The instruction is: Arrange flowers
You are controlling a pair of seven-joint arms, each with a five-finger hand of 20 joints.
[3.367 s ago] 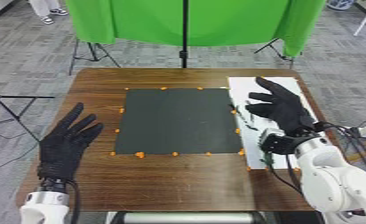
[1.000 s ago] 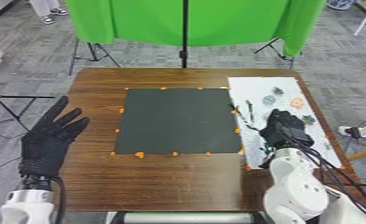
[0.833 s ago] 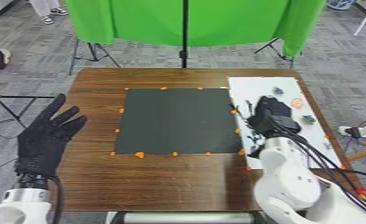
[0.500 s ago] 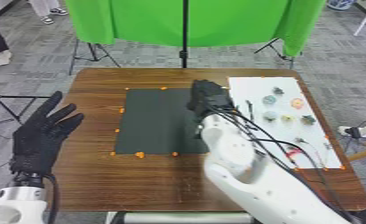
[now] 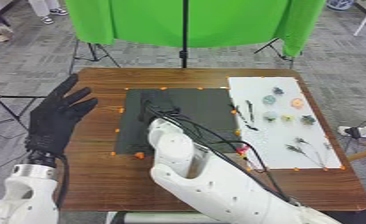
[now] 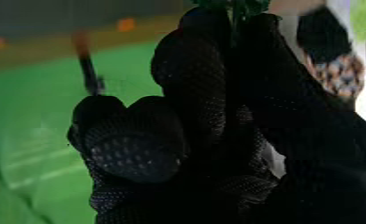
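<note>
Pinches a leafy green plant (image 6: 242, 7) with the right robot hand (image 5: 164, 108), over the dark mat (image 5: 213, 100); holds the left robot hand (image 5: 54, 121) open, over the surface's (image 5: 108, 175) left edge.

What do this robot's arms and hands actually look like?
Both arms are white, smooth and rounded, with black cables running along them. The left hand and right hand wear black fabric gloves; the right one's shows a pattern of small raised dots.

White arms, black fabric gloves, black cables
</note>
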